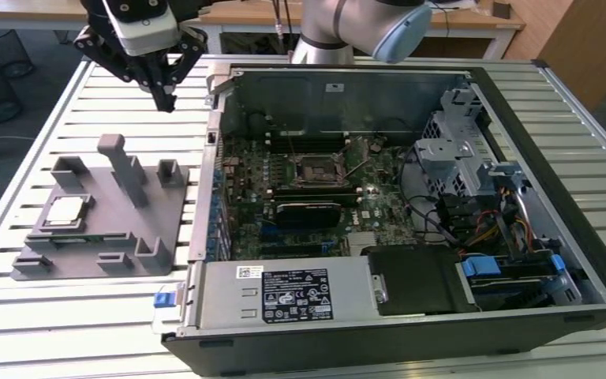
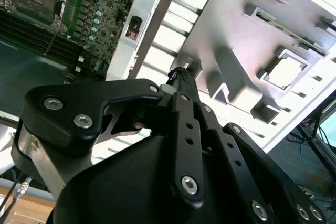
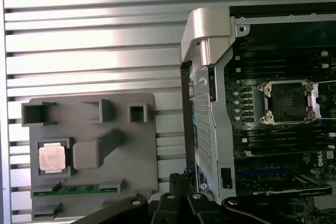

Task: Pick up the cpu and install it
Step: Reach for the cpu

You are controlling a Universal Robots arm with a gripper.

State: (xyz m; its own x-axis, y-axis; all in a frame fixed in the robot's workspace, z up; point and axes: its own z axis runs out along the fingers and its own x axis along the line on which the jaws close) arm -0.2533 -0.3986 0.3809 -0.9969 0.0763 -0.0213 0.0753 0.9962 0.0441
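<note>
Jaws closed, empty, well apart from cpu (image 1: 67,212) in holder (image 1: 124,234).

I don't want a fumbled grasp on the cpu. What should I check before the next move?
1. Cpu sitting flat in the holder, top uncovered: ok.
2. End effector carrying nothing: ok.
3. End effector open for a grasp: not ok, its fingers are shut.
4. End effector over the cpu: not ok, it hangs between the holder and the case.
5. Socket empty: ok, no chip in it.
6. Socket frame lifted clear: cannot tell.
</note>
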